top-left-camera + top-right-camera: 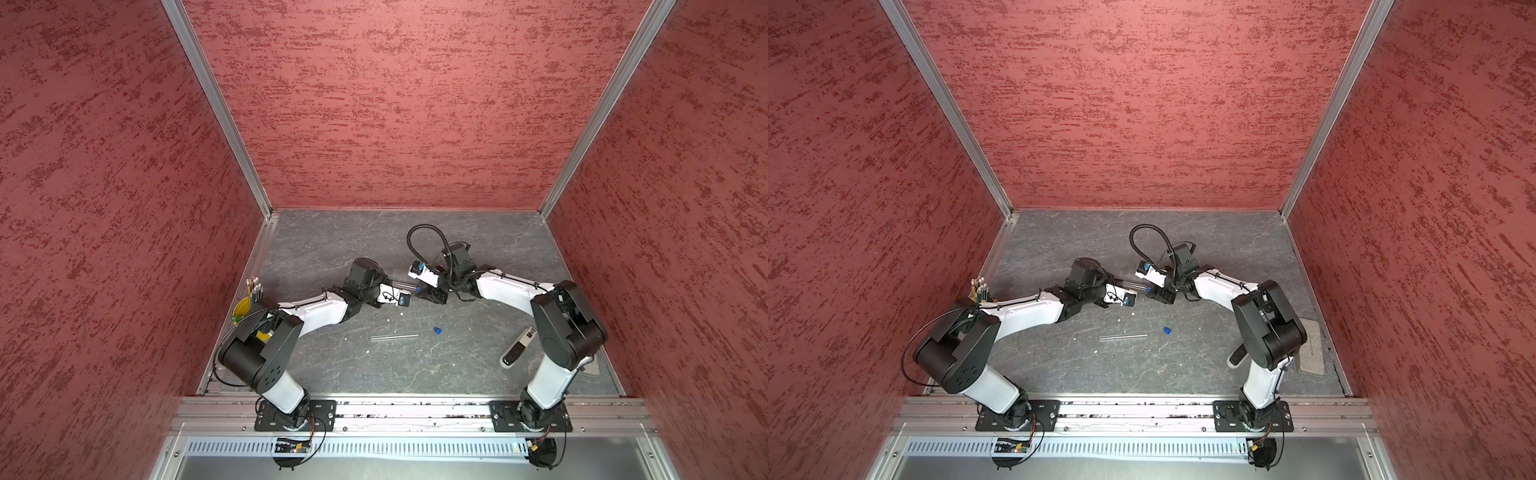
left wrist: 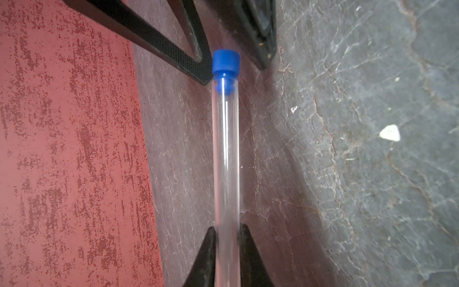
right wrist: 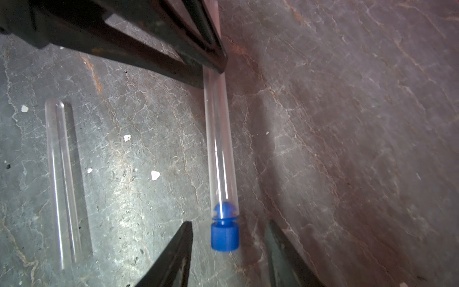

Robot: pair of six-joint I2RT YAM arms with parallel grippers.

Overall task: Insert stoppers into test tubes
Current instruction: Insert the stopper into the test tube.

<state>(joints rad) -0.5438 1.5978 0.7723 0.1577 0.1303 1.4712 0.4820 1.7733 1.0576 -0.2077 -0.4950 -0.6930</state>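
One clear test tube is clamped near its closed end by my left gripper, which is shut on it and holds it level above the table. A blue stopper sits plugged into the tube's mouth. My right gripper is open, with a finger on either side of that stopper and a gap to each. In both top views the two grippers meet at mid-table, the left gripper facing the right gripper. A second test tube lies on the table, with a loose blue stopper just right of it.
A black-and-white remote-like device lies beside the right arm. A yellow cup of pencils stands against the left wall. A grey pad lies at the right edge. White specks dot the slate table. Red walls enclose three sides.
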